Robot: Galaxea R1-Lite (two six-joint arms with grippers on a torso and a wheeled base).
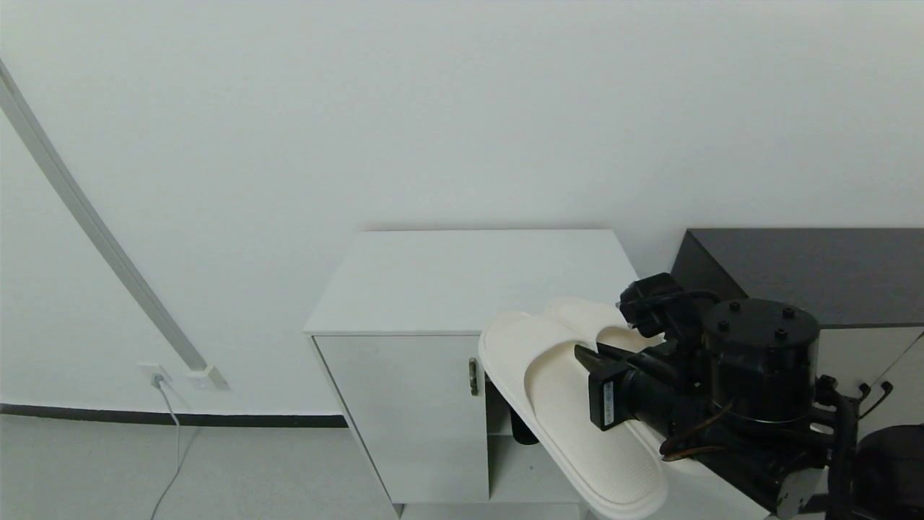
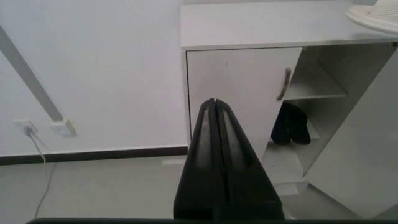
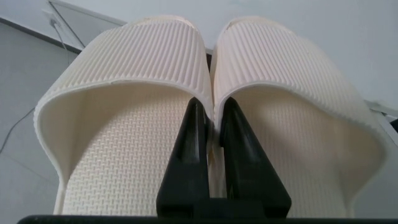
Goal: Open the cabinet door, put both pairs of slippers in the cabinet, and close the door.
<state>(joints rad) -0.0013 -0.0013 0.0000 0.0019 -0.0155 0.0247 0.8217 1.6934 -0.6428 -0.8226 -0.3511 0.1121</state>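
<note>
A white cabinet (image 1: pixel 462 282) stands against the wall. Its left door (image 1: pixel 404 412) is closed and its right door (image 2: pixel 364 146) is swung open. A dark pair of slippers (image 2: pixel 292 124) stands on the lower shelf inside. My right gripper (image 1: pixel 588 357) is shut on a cream pair of slippers (image 1: pixel 570 404), pinching the two inner strap edges (image 3: pixel 211 68) together. It holds them tilted in front of the cabinet's open right half, at about the height of its top. My left gripper (image 2: pixel 215 106) is shut with nothing in it, facing the closed left door from some way back.
A black cabinet (image 1: pixel 808 267) adjoins the white one on the right. A wall socket with a cable (image 1: pixel 155 375) and a slanted wall duct (image 1: pixel 94 224) are at the left. Bare floor (image 1: pixel 216 469) lies in front of the left door.
</note>
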